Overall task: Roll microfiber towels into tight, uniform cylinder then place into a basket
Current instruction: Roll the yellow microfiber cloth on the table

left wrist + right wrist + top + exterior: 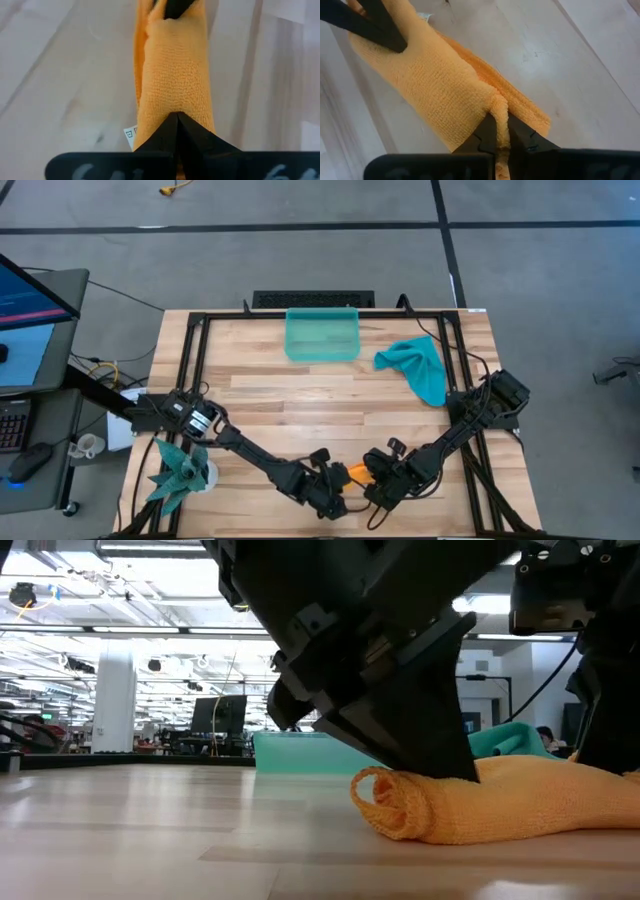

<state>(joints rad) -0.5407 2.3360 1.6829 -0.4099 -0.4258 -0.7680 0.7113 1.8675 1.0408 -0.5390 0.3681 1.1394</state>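
Only a small white care tag [129, 134] – unreadable – shows on the orange towel [172, 75], both arms' fingers clamped on it.

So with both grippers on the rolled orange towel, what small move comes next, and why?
Probably lift it together: the left gripper and right gripper are each shut on an end of the rolled orange microfiber towel, which lies on the table, away from the translucent sea-green plastic basket.

Two dark arms, both reaching to the table's near-centre edge, elbows low, wrists angled toward each other. Left gripper [338, 488]: fingers fully closed, tips pressed downward. Right gripper [377, 480]: fingers nearly together, pinching a fold of orange towel [440, 80].
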